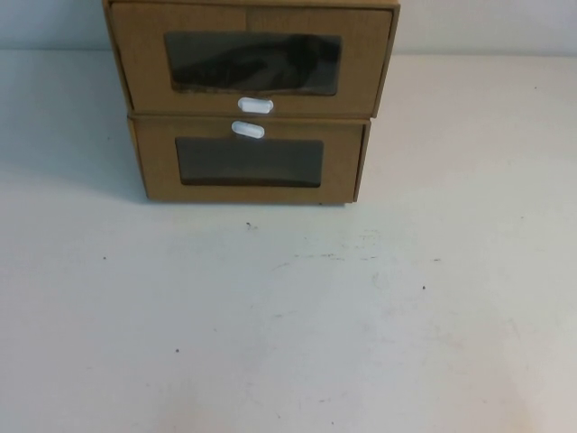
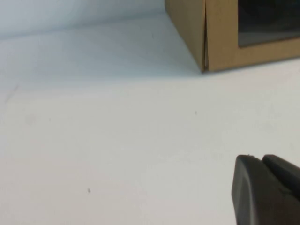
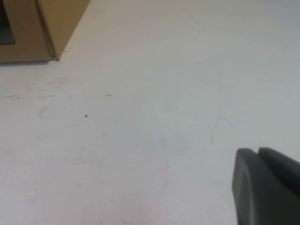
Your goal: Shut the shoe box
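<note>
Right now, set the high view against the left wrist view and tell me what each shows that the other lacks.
Only the high view shows both stacked boxes whole: the shoe box on top with its white pull tab below the window, and the lower box with its tab above. No gripper appears there.

Only the left wrist view shows the left gripper, low over the table.

Both show the lower box's corner and the white table. The right gripper appears in neither, only in its own wrist view.

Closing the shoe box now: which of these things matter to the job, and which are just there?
Job:
- upper shoe box, white tab below its window
- left gripper, low over the table, off the lower box's corner
- right gripper, low over the table, likewise

Just there:
- lower box, tab above its window
- white table
</note>
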Motion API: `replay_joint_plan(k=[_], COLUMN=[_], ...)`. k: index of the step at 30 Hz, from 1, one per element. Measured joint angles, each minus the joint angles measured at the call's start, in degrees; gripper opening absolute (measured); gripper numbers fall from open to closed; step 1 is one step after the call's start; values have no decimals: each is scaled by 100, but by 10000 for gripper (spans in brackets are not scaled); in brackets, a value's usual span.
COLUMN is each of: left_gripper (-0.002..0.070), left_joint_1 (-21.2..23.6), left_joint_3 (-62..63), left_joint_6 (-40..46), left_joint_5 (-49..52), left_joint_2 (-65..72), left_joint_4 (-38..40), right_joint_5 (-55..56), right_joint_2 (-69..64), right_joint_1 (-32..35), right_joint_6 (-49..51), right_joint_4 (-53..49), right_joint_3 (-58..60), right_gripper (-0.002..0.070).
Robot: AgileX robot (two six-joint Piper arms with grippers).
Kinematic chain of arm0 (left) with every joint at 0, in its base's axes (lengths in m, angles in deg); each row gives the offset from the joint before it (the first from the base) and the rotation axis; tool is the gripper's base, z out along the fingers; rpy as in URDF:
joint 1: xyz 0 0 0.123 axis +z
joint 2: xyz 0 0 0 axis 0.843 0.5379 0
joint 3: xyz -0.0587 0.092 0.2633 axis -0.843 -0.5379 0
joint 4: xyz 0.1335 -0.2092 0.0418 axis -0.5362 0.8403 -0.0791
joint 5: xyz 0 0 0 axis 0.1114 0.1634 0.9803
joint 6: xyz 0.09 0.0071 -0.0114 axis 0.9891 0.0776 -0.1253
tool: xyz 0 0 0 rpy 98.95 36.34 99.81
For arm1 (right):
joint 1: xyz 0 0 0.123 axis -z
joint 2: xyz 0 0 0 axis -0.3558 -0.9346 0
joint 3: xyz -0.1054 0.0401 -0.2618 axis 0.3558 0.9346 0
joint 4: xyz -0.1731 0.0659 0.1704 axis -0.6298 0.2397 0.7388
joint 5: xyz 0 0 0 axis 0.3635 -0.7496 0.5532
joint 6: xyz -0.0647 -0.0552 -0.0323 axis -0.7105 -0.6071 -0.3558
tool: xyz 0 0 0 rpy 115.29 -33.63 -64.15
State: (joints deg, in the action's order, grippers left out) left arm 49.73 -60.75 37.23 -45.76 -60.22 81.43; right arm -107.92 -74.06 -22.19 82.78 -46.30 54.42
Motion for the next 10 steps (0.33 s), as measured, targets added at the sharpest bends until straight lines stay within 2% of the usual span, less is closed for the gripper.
replay_joint_plan(k=[3, 10], left_gripper=[-3, -3], left_joint_1=[0, 0], left_joint_3=[0, 0], left_joint_6=[-48, -84], left_joint_5=[350, 380], left_joint_2=[0, -3], left_joint_4=[-9, -23], right_joint_5=[0, 0], right_joint_2=[0, 0], right_joint_1=[0, 0], right_joint_6=[0, 0], right_joint_4=[0, 0], right_joint_3=[0, 0], right_gripper=[-11, -11])
